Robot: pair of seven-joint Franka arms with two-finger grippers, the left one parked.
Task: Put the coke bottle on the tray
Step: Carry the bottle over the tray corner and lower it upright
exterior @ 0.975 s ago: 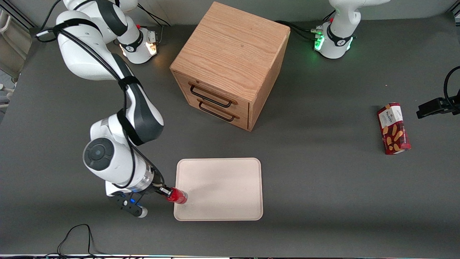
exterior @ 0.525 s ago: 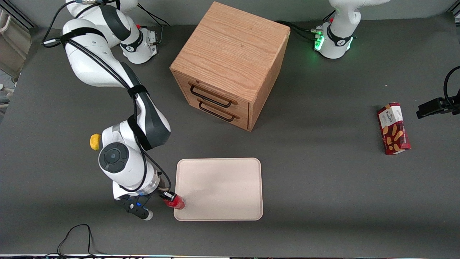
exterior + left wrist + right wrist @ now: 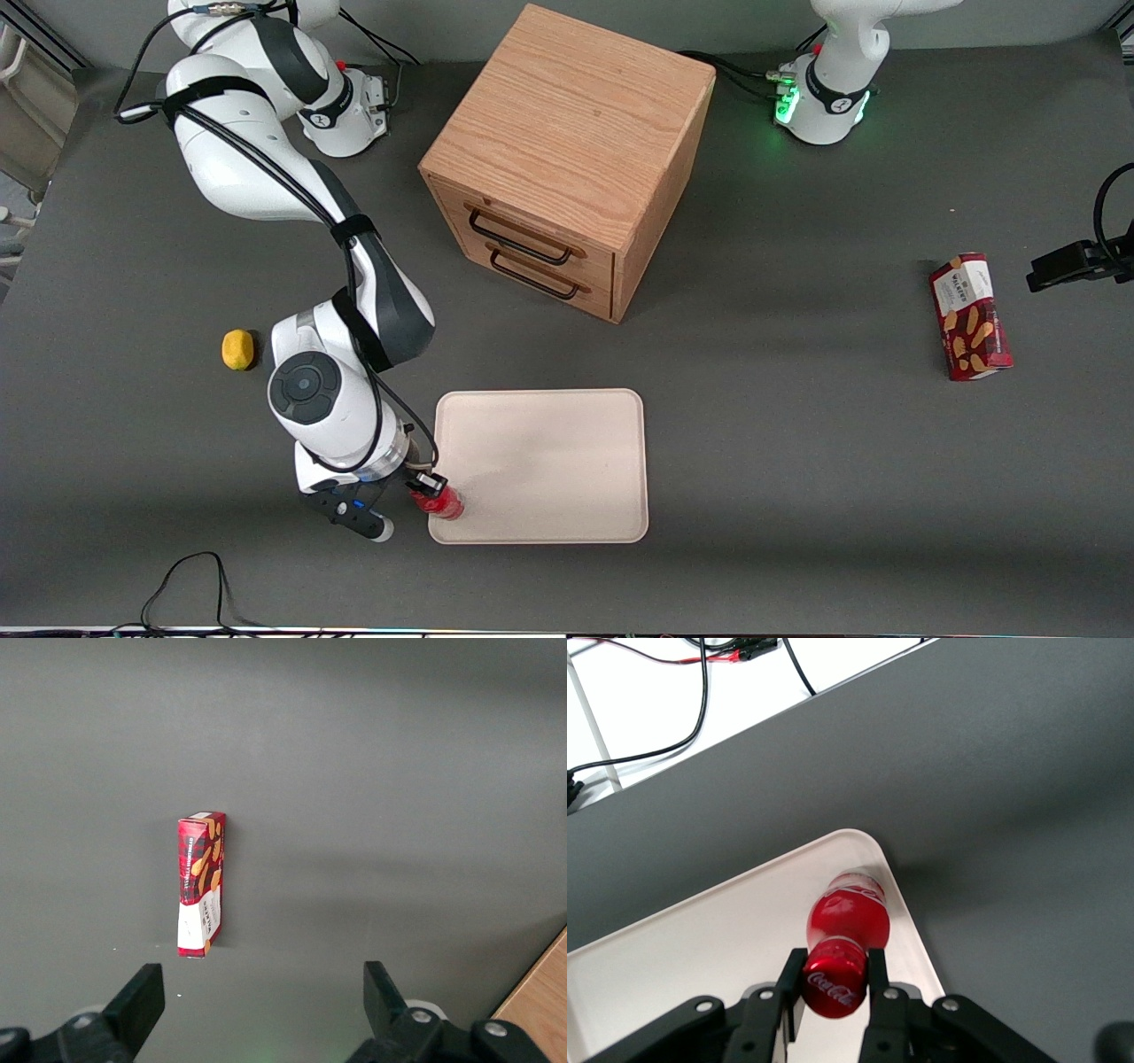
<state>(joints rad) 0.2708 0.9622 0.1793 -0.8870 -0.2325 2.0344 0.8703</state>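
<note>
Now the claw (image 3: 427,486), clamped on the coke bottle (image 3: 440,501) at the tray (image 3: 540,465) corner near seven o'clock, should ideally carry it further inward before releasing.

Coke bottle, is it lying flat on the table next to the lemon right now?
No. The coke bottle is gripped at its cap by the gripper, hanging over a corner of the tray, not by the lemon.

Robotics lab; mounted arms (cabled bases) (image 3: 341,106) on grey table (image 3: 797,443).

"Coca-Cola" on coke bottle (image 3: 835,984) cap.
</note>
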